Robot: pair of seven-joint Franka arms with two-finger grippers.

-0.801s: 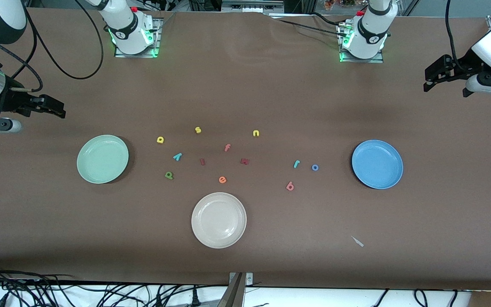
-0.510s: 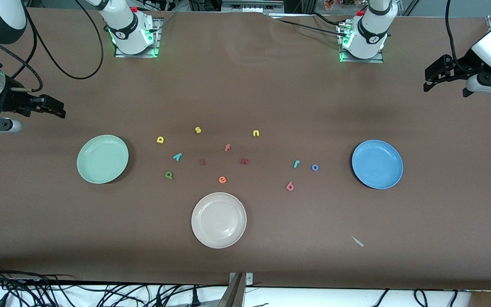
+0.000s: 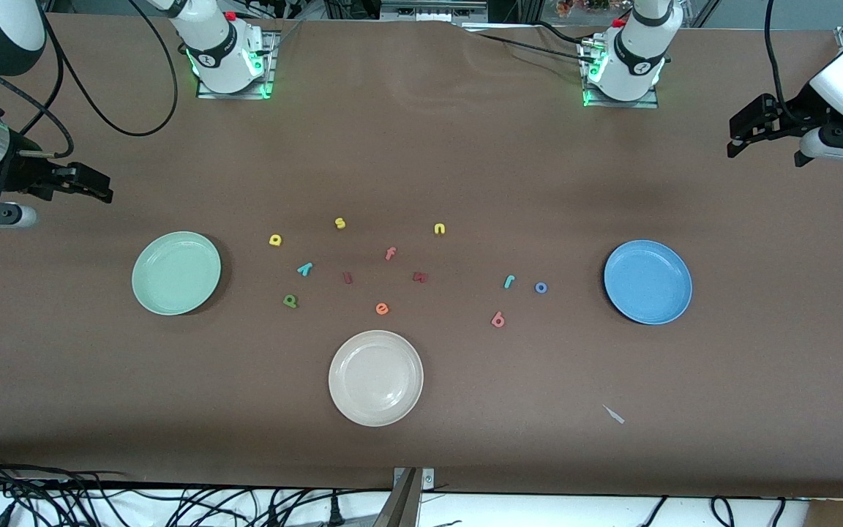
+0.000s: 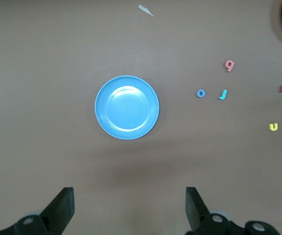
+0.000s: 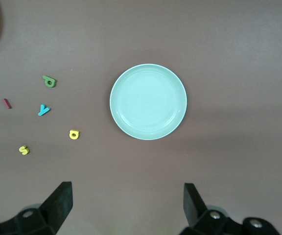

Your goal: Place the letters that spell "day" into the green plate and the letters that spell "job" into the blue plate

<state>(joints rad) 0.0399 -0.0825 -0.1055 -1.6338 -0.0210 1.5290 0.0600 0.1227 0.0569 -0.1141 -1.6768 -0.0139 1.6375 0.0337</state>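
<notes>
Letters lie sorted by nothing yet: yellow a (image 3: 275, 239), teal y (image 3: 305, 268) and green d (image 3: 290, 300) beside the green plate (image 3: 176, 273); teal j (image 3: 509, 281), blue o (image 3: 541, 288) and pink b (image 3: 497, 319) beside the blue plate (image 3: 647, 282). Left tool (image 3: 747, 132) and right tool (image 3: 88, 183) wait wide open, empty, high at their counter ends.
</notes>
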